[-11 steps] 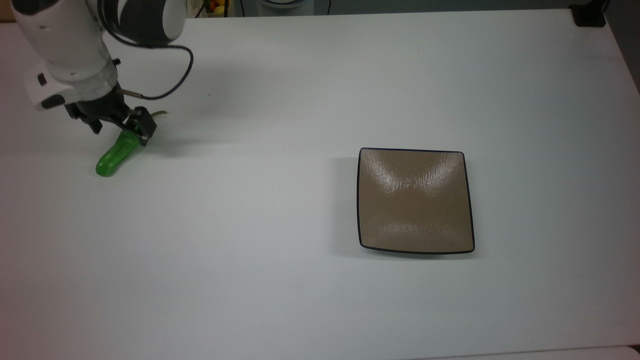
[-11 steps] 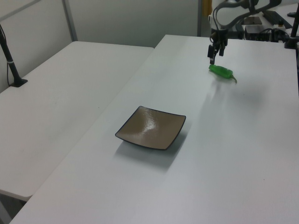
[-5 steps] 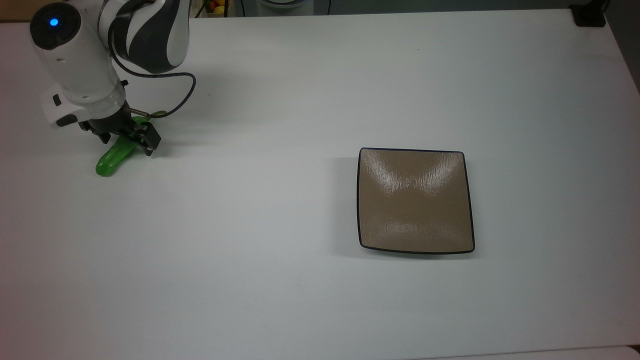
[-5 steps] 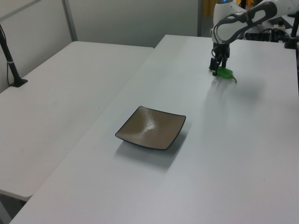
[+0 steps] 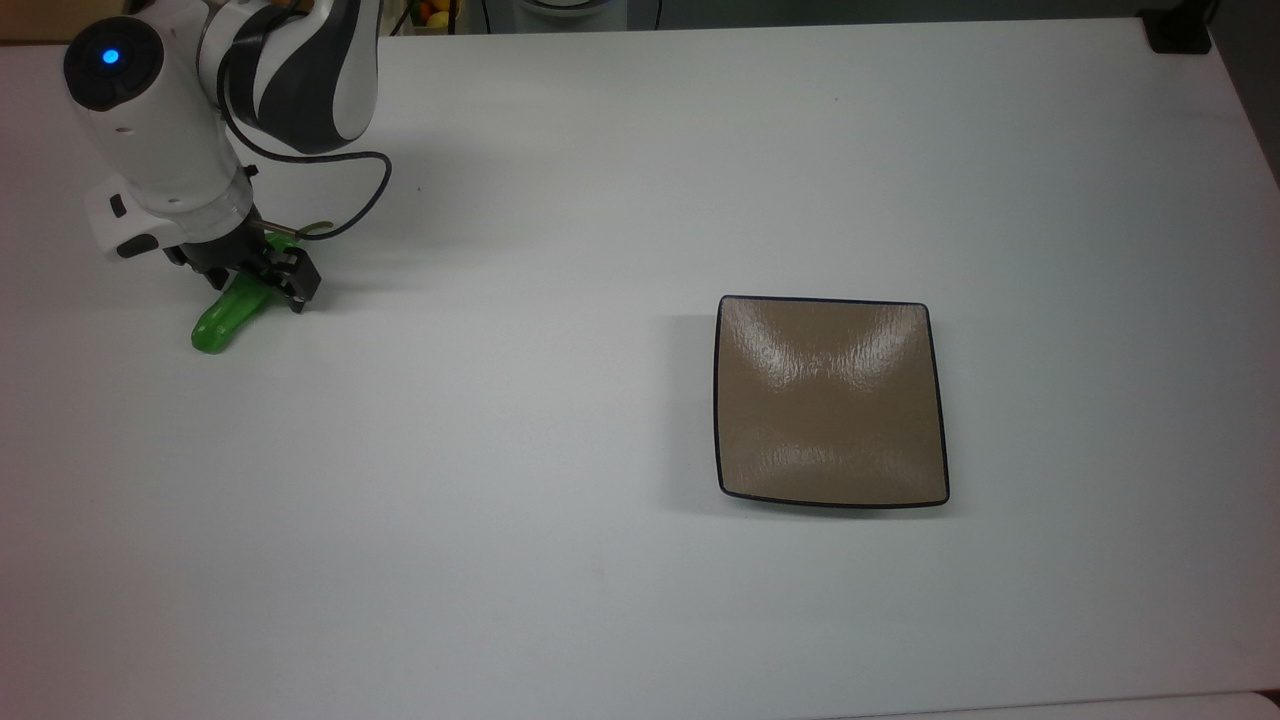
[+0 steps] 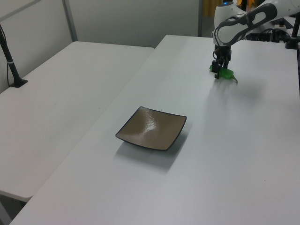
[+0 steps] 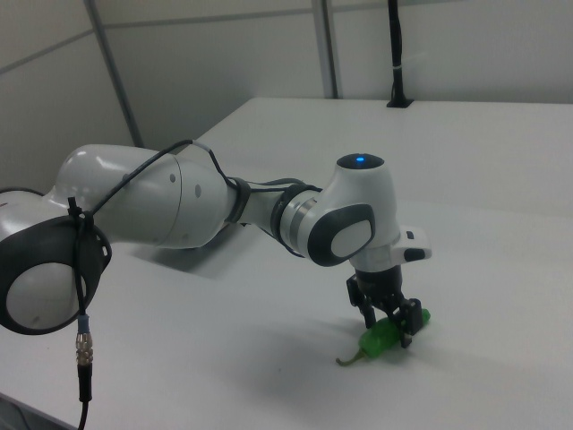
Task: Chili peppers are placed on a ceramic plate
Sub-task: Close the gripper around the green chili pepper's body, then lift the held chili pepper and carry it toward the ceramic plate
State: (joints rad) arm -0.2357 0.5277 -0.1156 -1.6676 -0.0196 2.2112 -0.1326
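Since a second ago the arm has dropped, bringing the pincer (image 5: 255,276) down onto the chili pepper (image 5: 225,317), fingers now straddling the middle of its body. Fingers sit either side of the pepper, at or very near its skin; cannot tell if they are clamped. Pepper lies flat on the white tabletop (image 5: 560,180) at the top view's far left, thin stem (image 7: 351,359) curling out behind the pincer. Ceramic plate (image 5: 830,400) sits bare, well apart, toward the top view's right. In the left view, the pincer (image 6: 219,71) and pepper (image 6: 226,73) are far behind the plate (image 6: 151,128).
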